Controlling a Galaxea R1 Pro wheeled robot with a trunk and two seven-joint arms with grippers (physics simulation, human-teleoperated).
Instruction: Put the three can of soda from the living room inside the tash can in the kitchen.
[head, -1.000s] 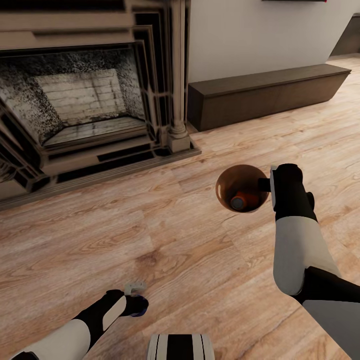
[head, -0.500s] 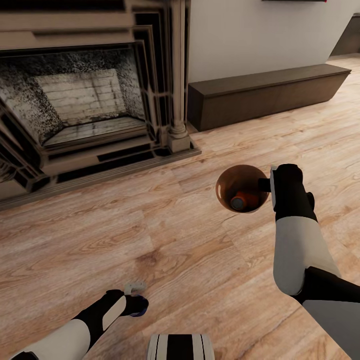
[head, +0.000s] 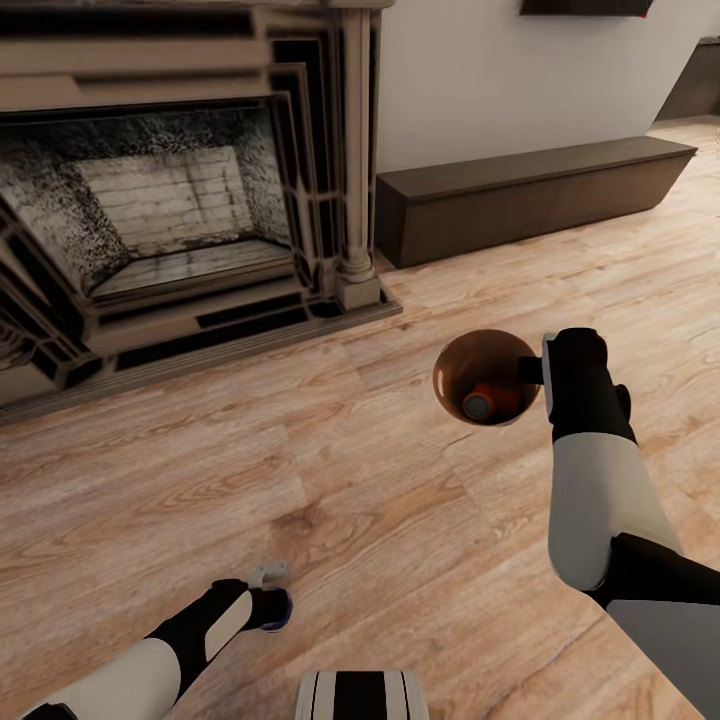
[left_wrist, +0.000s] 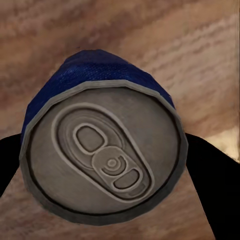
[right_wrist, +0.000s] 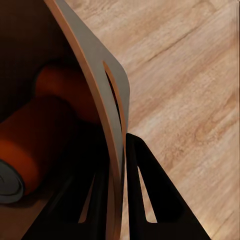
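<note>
Light wood plank floor (head: 380, 500) underfoot; ornate dark fireplace (head: 180, 210) and low brown bench (head: 530, 195) ahead. Small round copper-brown bin (head: 487, 376), orange can (head: 490, 400) inside, rim pinched by right gripper (head: 535, 372). Dark blue can (left_wrist: 102, 155) clamped in left gripper (head: 272, 600).

Left gripper (head: 272, 600) largely hides the blue can (head: 284, 606) (only a sliver).

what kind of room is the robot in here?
Most likely a living room: an ornate fireplace with a sooty brick firebox, a long low dark bench along the white wall, and a light wood plank floor.
</note>
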